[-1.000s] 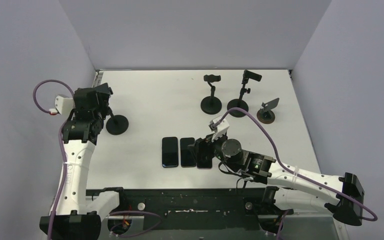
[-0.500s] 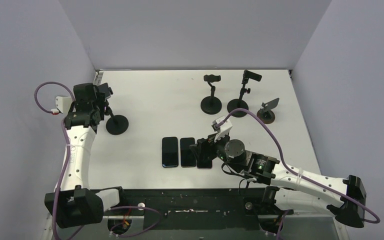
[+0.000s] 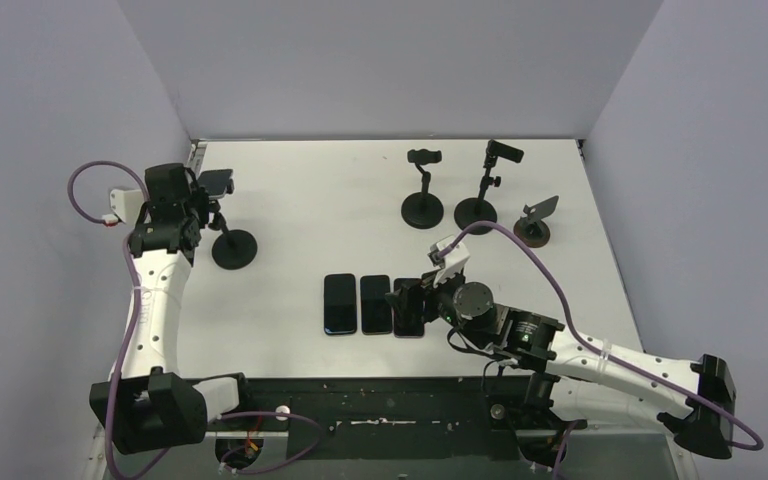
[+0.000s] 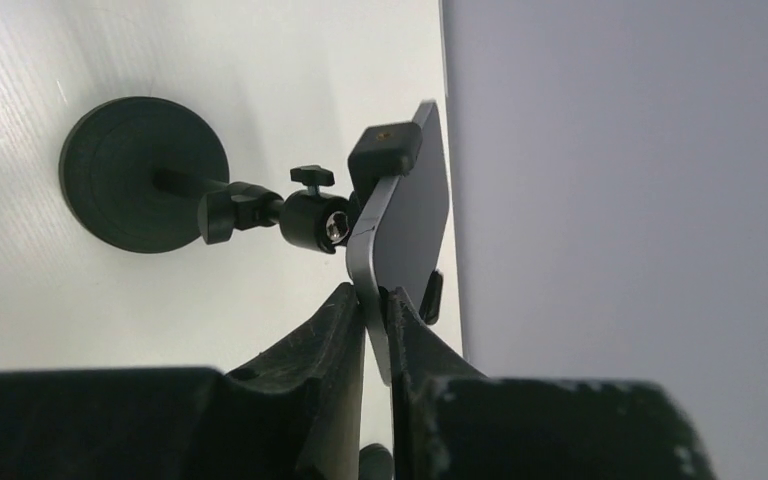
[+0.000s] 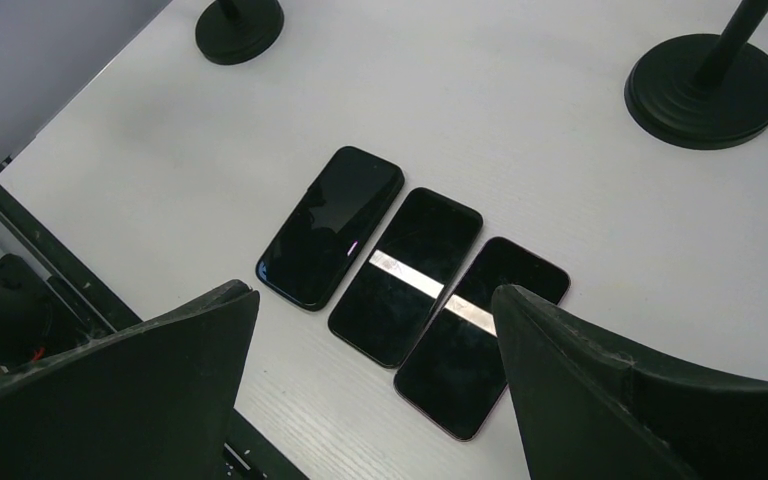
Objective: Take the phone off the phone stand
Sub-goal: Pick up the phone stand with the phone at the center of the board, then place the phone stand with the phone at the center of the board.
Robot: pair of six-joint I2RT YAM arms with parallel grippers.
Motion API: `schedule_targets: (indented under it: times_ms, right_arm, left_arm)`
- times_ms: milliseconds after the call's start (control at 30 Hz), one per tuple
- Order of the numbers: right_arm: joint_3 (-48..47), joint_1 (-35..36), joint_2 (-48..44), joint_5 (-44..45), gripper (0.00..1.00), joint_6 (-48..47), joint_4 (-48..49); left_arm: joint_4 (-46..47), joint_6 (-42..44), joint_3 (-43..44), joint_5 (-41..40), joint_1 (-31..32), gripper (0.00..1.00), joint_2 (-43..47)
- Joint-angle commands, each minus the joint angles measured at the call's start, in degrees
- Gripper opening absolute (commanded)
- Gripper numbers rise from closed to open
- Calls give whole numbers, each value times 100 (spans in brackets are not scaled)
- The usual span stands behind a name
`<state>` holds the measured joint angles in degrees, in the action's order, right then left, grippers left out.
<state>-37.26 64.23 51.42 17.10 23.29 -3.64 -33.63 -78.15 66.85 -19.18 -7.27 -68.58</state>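
Since a second ago the left gripper (image 4: pixel 372 300) has gone from wide open to clamped down, and it's now pinching the near edge of the phone (image 4: pixel 405 215). That phone is still sitting in the clip of the phone stand (image 4: pixel 145 175) at the far left of the table (image 3: pixel 310 200). Meanwhile the right gripper (image 5: pixel 372 297) hangs spread wide with nothing in it, right over three other phones (image 5: pixel 405 275) lying flat side by side mid-table, and three more stands (image 3: pixel 477 215) sit at the back right.

I see the slim grey phone (image 4: pixel 405 215) clamped in the black phone stand (image 4: pixel 145 175), tilted above its round base, at the far-left side of the white table (image 3: pixel 310 200)
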Motion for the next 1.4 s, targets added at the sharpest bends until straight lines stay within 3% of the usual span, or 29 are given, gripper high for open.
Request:
schedule_targets:
  times_ms: [0,767,1067,1367]
  right_arm:
    - [-9,30,-183,148,90,68,17]
    - [-314,29,-349,458,90,137,-444]
    - [-330,29,-359,452,89,177,-460]
    - [-309,29,-330,457,89,220,-489]
  left_arm:
    - [182,102,73,120,-30,2,163]
    - [562,637,647,408,463,0,277]
    - [996,578,734,875,577,0,200]
    - [2066,349,65,1723,683,0,374]
